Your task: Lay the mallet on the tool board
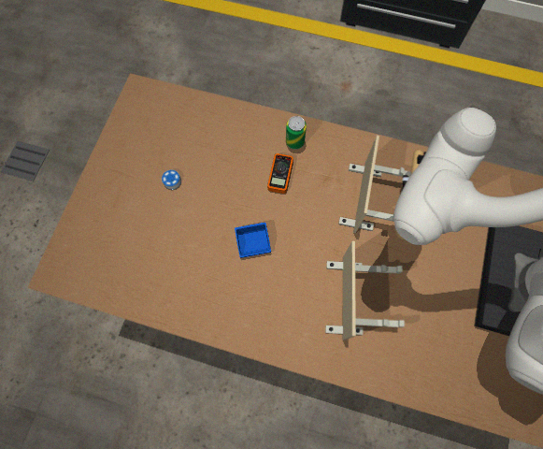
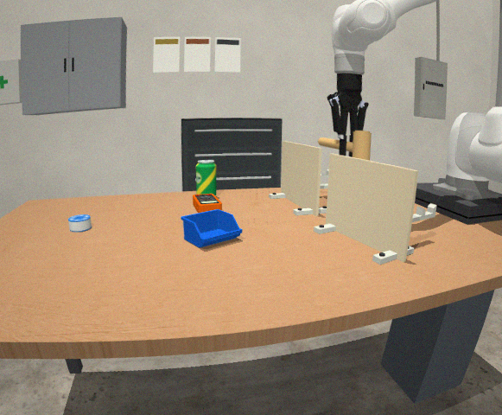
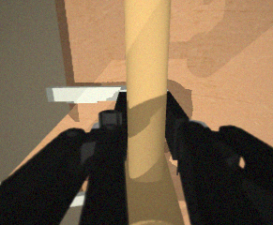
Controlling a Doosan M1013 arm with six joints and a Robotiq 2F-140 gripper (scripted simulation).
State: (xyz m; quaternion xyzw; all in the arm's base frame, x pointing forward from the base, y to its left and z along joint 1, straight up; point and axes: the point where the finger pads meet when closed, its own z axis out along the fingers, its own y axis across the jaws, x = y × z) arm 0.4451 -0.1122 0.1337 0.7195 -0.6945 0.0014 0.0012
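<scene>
The wooden mallet [image 2: 346,143] hangs in the air above and behind the far tool board [image 2: 301,176], its handle level and its head [image 2: 361,144] to the right. My gripper [image 2: 346,142] is shut on the handle close to the head. In the wrist view the black fingers clamp the handle [image 3: 146,70] from both sides, with one white board arm [image 3: 86,95] below. In the overhead view my arm hides the gripper; only a bit of the mallet [image 1: 417,153] shows. The near tool board [image 1: 349,290] has two bare arms [image 1: 382,267] [image 1: 379,323].
A green can [image 1: 295,132], an orange multimeter [image 1: 280,172], a blue bin [image 1: 252,239] and a blue-white roll [image 1: 170,179] sit to the left of the boards. The robot base [image 1: 542,309] stands at the table's right end.
</scene>
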